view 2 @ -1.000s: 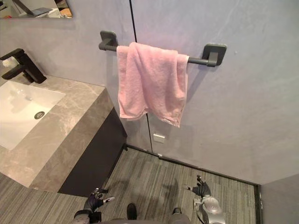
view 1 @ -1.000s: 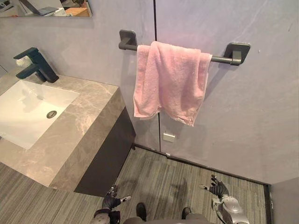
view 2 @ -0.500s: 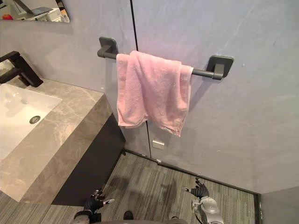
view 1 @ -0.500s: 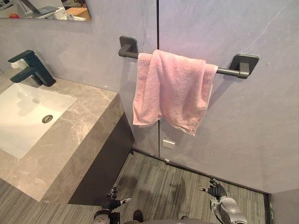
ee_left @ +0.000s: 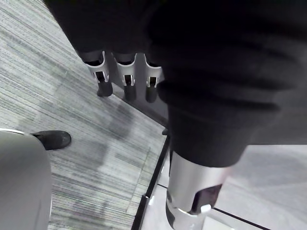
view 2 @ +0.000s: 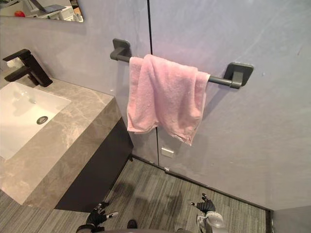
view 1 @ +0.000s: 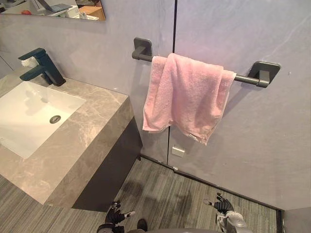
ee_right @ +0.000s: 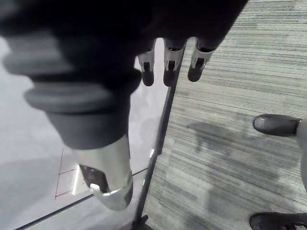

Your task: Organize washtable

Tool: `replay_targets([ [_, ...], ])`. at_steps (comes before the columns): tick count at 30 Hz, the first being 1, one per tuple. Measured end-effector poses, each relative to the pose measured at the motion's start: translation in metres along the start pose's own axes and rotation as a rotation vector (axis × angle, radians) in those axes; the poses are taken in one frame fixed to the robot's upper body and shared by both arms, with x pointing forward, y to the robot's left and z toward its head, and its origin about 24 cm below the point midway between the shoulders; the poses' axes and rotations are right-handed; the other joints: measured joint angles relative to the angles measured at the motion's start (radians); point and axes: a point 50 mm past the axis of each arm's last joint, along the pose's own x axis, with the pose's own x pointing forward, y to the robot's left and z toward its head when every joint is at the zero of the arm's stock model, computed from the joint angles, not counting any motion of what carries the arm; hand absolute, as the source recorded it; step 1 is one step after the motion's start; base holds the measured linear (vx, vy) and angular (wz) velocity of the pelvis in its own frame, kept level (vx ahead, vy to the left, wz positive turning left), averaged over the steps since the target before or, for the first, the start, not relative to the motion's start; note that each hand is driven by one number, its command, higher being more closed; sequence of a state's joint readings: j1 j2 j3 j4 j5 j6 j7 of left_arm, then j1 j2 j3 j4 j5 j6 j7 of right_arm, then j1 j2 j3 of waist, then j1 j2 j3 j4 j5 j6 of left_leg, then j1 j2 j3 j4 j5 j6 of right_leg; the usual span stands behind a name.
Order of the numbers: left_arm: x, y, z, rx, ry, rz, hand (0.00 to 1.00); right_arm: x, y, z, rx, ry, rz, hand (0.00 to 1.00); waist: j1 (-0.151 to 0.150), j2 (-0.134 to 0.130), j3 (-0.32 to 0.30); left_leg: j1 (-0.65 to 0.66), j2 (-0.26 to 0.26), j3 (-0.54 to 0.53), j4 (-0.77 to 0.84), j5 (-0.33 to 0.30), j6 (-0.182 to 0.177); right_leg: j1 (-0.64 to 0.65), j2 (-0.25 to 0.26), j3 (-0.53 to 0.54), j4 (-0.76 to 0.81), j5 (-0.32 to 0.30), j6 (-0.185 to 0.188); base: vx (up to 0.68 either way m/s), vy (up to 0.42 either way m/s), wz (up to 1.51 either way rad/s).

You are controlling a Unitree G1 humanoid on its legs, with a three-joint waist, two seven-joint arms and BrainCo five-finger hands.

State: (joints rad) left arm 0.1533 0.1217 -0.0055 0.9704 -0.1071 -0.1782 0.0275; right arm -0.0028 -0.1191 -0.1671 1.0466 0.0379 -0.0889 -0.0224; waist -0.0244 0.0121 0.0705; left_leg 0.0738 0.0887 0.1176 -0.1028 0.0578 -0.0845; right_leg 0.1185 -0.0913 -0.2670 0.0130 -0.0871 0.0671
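A grey panelled wall (view 1: 272, 145) runs behind everything, with a striped grey floor (view 1: 165, 194) below it. The marble bench (view 1: 82, 141) stands on the left against that wall, over a dark cabinet front. A white basin (view 1: 29, 114) is sunk into the bench's left part. The stone around it, out to the right edge and the front right corner, carries nothing.

The pink towel (view 1: 187, 97) hangs on the wall past the bench's right edge, not on the bench. It is draped unevenly over a dark towel bar (view 1: 248, 79), bunched toward the bar's left end, with its lower corners at different heights.

The bottom edge of a mirror (view 1: 53, 7) shows above the bench's back edge. A black faucet (view 1: 41, 68) stands at that back edge behind the basin, its spout over the bowl.

The left hand (view 1: 115, 216) and right hand (view 1: 222, 206) hang low above the floor, well apart. The fingers (ee_left: 125, 79) of the left and the fingers (ee_right: 168, 62) of the right are loosely spread and hold nothing.

A round drain (view 1: 55, 119) sits in the basin floor.
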Motion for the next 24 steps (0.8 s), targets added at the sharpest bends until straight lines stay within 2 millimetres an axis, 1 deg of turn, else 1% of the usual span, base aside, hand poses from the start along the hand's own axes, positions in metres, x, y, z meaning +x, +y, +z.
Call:
replay_targets([
  [5,0.000,0.001,-0.002,-0.010,0.006,0.003,0.00,0.000,0.000,-0.001,-0.002,0.012,-0.001,0.00,0.002,-0.002,0.002,-0.011,0.000,-0.022,0.005,0.002,-0.001,-0.003,0.001,-0.013,0.003,0.002,-0.001,-0.06,-0.005,0.10],
  [7,0.001,0.001,0.003,-0.017,-0.006,0.007,0.00,0.000,-0.001,0.000,-0.003,0.006,-0.002,0.00,0.007,0.001,0.007,-0.048,-0.003,-0.052,0.007,0.021,-0.003,-0.020,0.001,-0.041,0.013,0.001,-0.002,-0.06,-0.020,0.46],
  [8,0.004,0.001,0.011,-0.027,-0.030,0.007,0.00,0.002,-0.002,0.007,-0.007,-0.011,-0.006,0.00,0.012,0.006,0.017,-0.079,-0.004,-0.082,0.008,0.044,-0.002,-0.049,0.000,-0.065,0.033,-0.002,-0.008,-0.07,-0.025,0.79],
  [9,0.008,-0.001,0.024,-0.038,-0.070,0.004,0.00,0.006,-0.002,0.020,-0.011,-0.042,-0.012,0.00,0.013,0.008,0.054,-0.109,-0.013,-0.112,0.008,0.083,-0.004,-0.068,-0.008,-0.095,0.058,-0.010,-0.015,-0.08,-0.023,0.89],
  [10,0.010,-0.002,0.031,-0.046,-0.090,0.002,0.00,0.007,-0.002,0.027,-0.012,-0.060,-0.020,0.00,0.016,0.007,0.077,-0.120,-0.020,-0.125,0.008,0.108,-0.006,-0.075,-0.016,-0.109,0.074,-0.017,-0.016,-0.15,-0.029,0.88],
  [11,0.012,-0.004,0.039,-0.050,-0.116,0.000,0.00,0.010,-0.003,0.038,-0.016,-0.086,-0.029,0.00,0.020,0.012,0.104,-0.139,-0.027,-0.140,0.008,0.141,-0.013,-0.088,-0.024,-0.128,0.098,-0.024,-0.023,-0.21,-0.042,0.77],
  [12,0.012,-0.006,0.044,-0.057,-0.135,0.005,0.00,0.012,-0.004,0.049,-0.020,-0.114,-0.039,0.00,0.032,0.019,0.114,-0.173,-0.033,-0.147,0.009,0.187,-0.019,-0.125,-0.033,-0.144,0.144,-0.043,-0.029,-0.26,-0.062,0.89],
  [13,0.012,-0.010,0.047,-0.081,-0.150,-0.001,0.00,0.013,-0.004,0.058,-0.021,-0.141,-0.043,0.00,0.041,0.022,0.116,-0.215,-0.042,-0.156,0.009,0.248,-0.025,-0.170,-0.037,-0.144,0.179,-0.063,-0.050,-0.23,-0.060,0.87],
  [14,0.012,-0.010,0.050,-0.085,-0.159,-0.002,0.00,0.013,-0.004,0.063,-0.021,-0.158,-0.044,0.00,0.040,0.022,0.117,-0.238,-0.054,-0.174,0.007,0.289,-0.032,-0.180,-0.044,-0.157,0.179,-0.067,-0.060,-0.24,-0.029,0.85],
  [15,0.013,-0.013,0.052,-0.102,-0.164,-0.004,0.00,0.013,-0.005,0.072,-0.021,-0.185,-0.045,0.00,0.051,0.000,0.131,-0.259,-0.060,-0.144,0.060,0.265,-0.025,-0.190,-0.088,-0.200,0.182,-0.055,-0.076,-0.19,-0.042,0.68],
  [16,0.011,-0.015,0.044,-0.115,-0.134,-0.007,0.00,0.013,-0.001,0.078,-0.015,-0.213,-0.038,0.00,0.039,-0.012,0.135,-0.280,-0.061,-0.038,0.258,0.095,0.041,-0.190,-0.112,-0.211,0.186,-0.041,-0.065,-0.16,-0.044,0.51],
  [17,0.011,-0.017,0.041,-0.117,-0.125,-0.012,0.00,0.012,-0.001,0.079,-0.014,-0.224,-0.038,0.00,0.036,-0.014,0.134,-0.280,-0.051,0.012,0.362,0.021,0.049,-0.191,-0.123,-0.224,0.190,-0.039,-0.065,-0.12,-0.063,0.33],
  [18,0.010,-0.019,0.040,-0.121,-0.123,-0.017,0.00,0.011,-0.003,0.076,-0.014,-0.224,-0.042,0.00,0.036,-0.010,0.132,-0.249,-0.009,0.096,0.513,-0.092,0.049,-0.192,-0.127,-0.233,0.193,-0.031,-0.067,-0.13,0.008,0.26],
  [19,0.010,-0.018,0.041,-0.119,-0.125,-0.016,0.00,0.011,-0.004,0.074,-0.015,-0.217,-0.044,0.00,0.032,-0.006,0.129,-0.206,0.025,0.137,0.556,-0.138,0.036,-0.190,-0.126,-0.245,0.193,-0.023,-0.068,-0.11,0.047,0.41],
  [20,0.011,-0.018,0.041,-0.117,-0.125,-0.017,0.00,0.010,-0.007,0.070,-0.010,-0.206,-0.052,0.00,0.018,0.000,0.126,-0.168,0.053,0.160,0.552,-0.155,0.020,-0.196,-0.126,-0.262,0.194,-0.014,-0.066,-0.10,0.169,0.79],
  [21,0.013,-0.021,0.048,-0.113,-0.138,-0.027,0.00,0.010,-0.011,0.064,0.008,-0.184,-0.067,0.00,-0.007,0.012,0.119,-0.119,0.085,0.182,0.493,-0.152,0.006,-0.215,-0.132,-0.309,0.215,-0.009,-0.062,-0.07,0.187,0.92],
  [22,0.014,-0.022,0.052,-0.109,-0.151,-0.031,0.00,0.010,-0.013,0.063,0.018,-0.178,-0.076,0.00,-0.018,0.023,0.114,-0.100,0.082,0.181,0.429,-0.146,-0.025,-0.230,-0.142,-0.325,0.233,-0.009,-0.062,-0.13,0.277,1.12],
  [23,0.017,-0.026,0.062,-0.091,-0.175,-0.049,0.00,0.010,-0.020,0.060,0.039,-0.167,-0.104,0.00,-0.027,0.023,0.115,-0.081,0.059,0.197,0.327,-0.145,-0.030,-0.265,-0.170,-0.355,0.289,-0.006,-0.066,-0.12,0.260,1.17],
  [24,0.018,-0.031,0.067,-0.064,-0.188,-0.072,0.00,0.009,-0.024,0.054,0.036,-0.147,-0.118,0.00,-0.032,0.022,0.118,-0.055,0.038,0.198,0.247,-0.144,-0.030,-0.279,-0.201,-0.374,0.357,-0.006,-0.066,-0.10,0.208,1.11],
])
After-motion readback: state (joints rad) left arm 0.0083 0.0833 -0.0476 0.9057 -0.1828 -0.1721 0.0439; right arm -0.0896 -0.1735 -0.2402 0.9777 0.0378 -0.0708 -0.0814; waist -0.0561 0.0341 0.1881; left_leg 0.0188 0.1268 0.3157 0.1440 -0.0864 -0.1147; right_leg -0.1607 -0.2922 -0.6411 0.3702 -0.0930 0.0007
